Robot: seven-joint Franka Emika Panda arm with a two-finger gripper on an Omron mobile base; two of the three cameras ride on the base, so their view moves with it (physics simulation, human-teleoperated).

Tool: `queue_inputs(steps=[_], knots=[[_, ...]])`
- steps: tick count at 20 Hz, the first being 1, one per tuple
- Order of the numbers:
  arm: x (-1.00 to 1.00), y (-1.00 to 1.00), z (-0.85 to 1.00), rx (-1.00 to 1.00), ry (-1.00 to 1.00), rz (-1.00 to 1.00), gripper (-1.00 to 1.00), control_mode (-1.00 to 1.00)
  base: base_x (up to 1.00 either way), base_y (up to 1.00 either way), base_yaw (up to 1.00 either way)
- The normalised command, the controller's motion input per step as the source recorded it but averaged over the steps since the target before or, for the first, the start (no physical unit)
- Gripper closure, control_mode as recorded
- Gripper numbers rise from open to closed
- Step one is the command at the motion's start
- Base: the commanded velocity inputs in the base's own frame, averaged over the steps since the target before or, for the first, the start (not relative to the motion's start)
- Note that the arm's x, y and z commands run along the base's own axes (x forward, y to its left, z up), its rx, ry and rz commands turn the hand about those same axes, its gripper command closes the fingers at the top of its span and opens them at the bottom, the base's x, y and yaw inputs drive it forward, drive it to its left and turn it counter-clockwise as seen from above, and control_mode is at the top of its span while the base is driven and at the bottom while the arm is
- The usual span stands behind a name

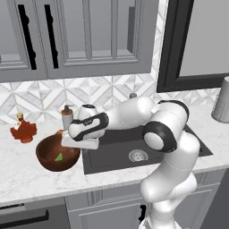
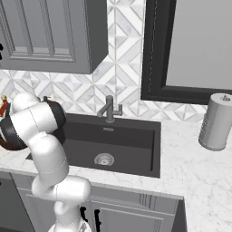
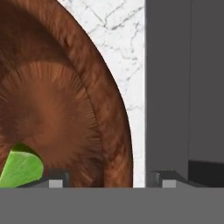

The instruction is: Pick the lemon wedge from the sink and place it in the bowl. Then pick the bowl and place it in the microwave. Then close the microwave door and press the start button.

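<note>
Claw straddles bowl rim, lemon wedge lying inside.

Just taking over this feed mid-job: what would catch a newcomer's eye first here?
The big reddish-brown bowl on the marble counter left of the sink, with the bright green lemon wedge lying inside it. The white arm reaches across the sink, and its hand straddles the bowl's rim on the sink side, one finger inside by the wedge, the other outside. Behind the bowl sit a small red leaf-shaped bottle and a soap dispenser.
</note>
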Motion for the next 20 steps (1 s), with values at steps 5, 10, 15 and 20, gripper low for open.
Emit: queue_inputs(steps=[5,10,15,20], knots=[[0.00,0.04,-0.06,0.00,0.00,0.00,1.00,-1.00,0.00,0.00,0.00],[-0.22,-0.02,0.15,0.00,0.00,-0.05,1.00,-1.00,0.00,0.00,0.00],[-0.36,-0.20,0.51,0.00,0.00,-0.19,1.00,-1.00,0.00,0.00,0.00],[-0.66,-0.55,0.78,0.00,-0.13,-0.11,1.00,-1.00,0.00,0.00,0.00]])
